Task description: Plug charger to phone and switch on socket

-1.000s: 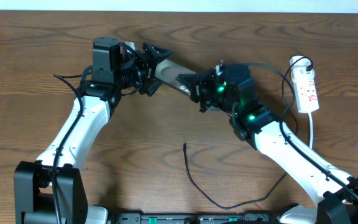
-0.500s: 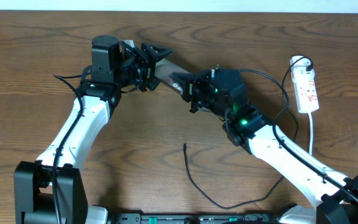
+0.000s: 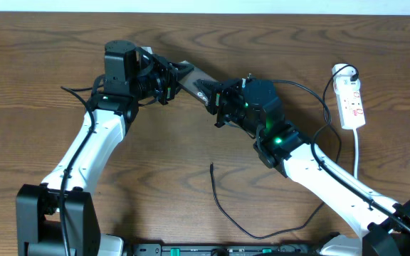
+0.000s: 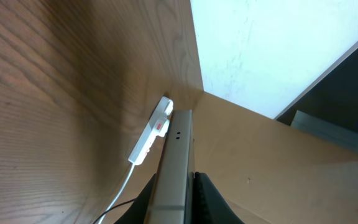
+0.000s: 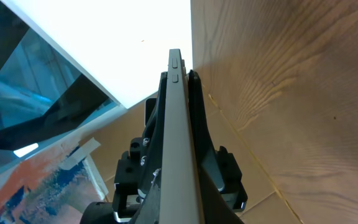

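Two steps looked undone. The left gripper (image 3: 171, 77) and right gripper (image 3: 221, 105) each clamped the phone (image 3: 195, 80) on edge, while the charger (image 3: 213, 168) tip lay loose, well apart from the socket (image 3: 351, 99).

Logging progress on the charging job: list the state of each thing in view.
Phone: held on edge between both grippers.
Charger cable: loose on the table, tip unplugged.
Power strip: flat on the table; switch position unclear.
Left gripper: jaws shut on the phone.
Right gripper: jaws shut on the phone.
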{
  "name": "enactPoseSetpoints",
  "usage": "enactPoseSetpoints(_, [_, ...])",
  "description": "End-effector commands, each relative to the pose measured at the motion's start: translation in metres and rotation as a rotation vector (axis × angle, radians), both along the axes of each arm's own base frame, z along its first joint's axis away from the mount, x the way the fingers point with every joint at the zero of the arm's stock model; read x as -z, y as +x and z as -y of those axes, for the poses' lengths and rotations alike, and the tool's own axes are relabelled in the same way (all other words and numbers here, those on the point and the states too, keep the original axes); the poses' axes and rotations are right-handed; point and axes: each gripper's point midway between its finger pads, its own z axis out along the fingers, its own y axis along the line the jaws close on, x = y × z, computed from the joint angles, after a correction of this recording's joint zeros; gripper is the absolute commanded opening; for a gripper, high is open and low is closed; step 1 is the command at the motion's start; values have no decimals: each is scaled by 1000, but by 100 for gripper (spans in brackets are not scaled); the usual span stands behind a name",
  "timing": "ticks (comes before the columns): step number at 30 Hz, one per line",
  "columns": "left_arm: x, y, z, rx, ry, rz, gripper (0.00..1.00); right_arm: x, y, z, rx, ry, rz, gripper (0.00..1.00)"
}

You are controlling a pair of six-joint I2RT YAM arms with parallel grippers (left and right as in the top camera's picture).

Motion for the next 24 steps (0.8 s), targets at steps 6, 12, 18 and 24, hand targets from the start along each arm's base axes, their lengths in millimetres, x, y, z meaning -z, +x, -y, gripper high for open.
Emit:
enactPoseSetpoints(6, [-18, 2, 0, 1, -1, 52, 7, -9, -5, -7, -28, 6, 23, 1])
enactPoseSetpoints(12, [-18, 2, 0, 9, 5, 63, 7, -10, 2, 0, -22, -33, 76, 61])
enactPoseSetpoints(18, [-16, 3, -14, 20, 31, 91, 7, -34, 22, 20, -62, -205, 412, 99])
enactPoseSetpoints(24, [-27, 3, -57, 101, 61, 260, 7, -41, 21, 42, -270, -359, 713, 99])
